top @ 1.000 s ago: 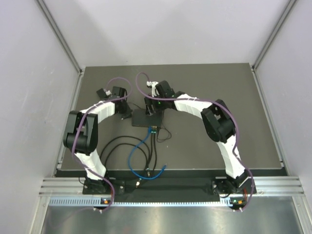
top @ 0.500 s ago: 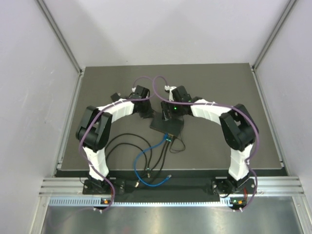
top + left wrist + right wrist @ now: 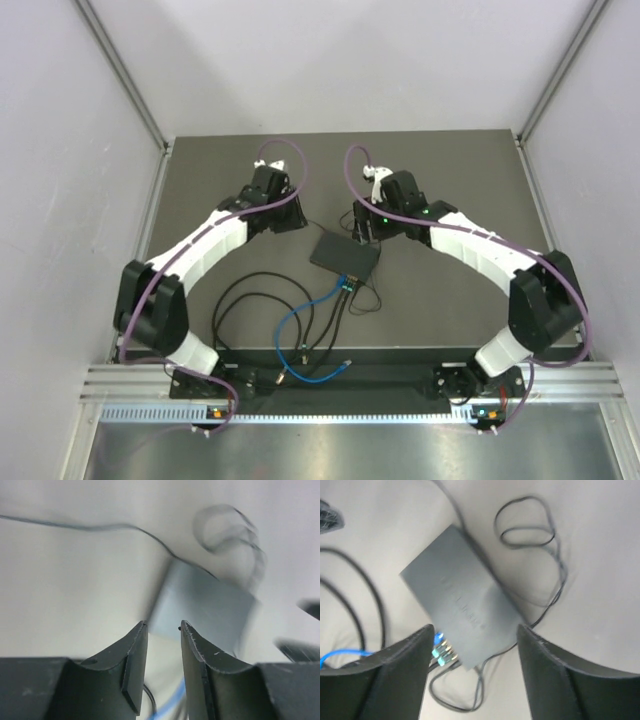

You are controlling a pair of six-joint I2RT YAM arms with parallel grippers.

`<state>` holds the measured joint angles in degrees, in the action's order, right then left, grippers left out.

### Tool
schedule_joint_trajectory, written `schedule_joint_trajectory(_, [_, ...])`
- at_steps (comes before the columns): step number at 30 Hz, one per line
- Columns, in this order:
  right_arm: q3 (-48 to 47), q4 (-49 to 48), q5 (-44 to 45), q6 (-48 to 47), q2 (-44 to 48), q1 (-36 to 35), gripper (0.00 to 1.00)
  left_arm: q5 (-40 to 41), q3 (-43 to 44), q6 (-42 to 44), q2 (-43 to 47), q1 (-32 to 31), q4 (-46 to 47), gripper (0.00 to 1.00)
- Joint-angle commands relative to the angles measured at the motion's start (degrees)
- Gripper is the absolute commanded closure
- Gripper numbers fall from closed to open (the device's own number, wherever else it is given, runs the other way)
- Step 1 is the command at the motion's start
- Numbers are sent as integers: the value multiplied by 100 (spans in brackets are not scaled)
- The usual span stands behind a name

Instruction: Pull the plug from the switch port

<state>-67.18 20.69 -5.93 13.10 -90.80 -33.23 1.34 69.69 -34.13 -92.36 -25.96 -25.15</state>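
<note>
Black and flat, the matte box [image 3: 345,257] is being left lying on the dark grey table mat [image 3: 470,180] between the two arms, where both can reach it. The switch port [image 3: 344,281] is being kept on the box's near edge, the side turned toward the arm bases. A small row of plugs [image 3: 442,651] is being held in that edge, and which plug is meant cannot be told. A bright blue cable [image 3: 285,325] and looping black cables [image 3: 235,295] are being led from there toward the near side of the table. The left claw [image 3: 163,626] is being held near the box's far left corner, its fingers only a little apart and nothing between them. The right claw [image 3: 474,632] is being held by the box's far side, spread wide and gripping nothing. It is likely being kept wide so the box can be pinned while a plug is tugged, though that is a guess. Neither claw is being placed at the plug side, so the pull is not yet begun. From above, both arms and the whole cable tangle are being shown, but the plugs are too small to read. In the right wrist view, small green-blue lights at the plugs and a thin black looped cord [image 3: 525,520] past the box are being shown. Only in the blurred left wrist view is that claw's narrow gap being shown.
</note>
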Motion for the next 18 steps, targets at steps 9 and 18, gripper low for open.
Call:
schedule_joint_trajectory(9, [1320, -662, -1041, 1122, 994, 18, 49, -3017, -1941, -296, 1105, -24, 1311, 65])
schedule_joint_trajectory(18, [1989, -1339, -1542, 1669, 1004, 168, 59, -3210, -2495, -402, 1308, -59, 1592, 65])
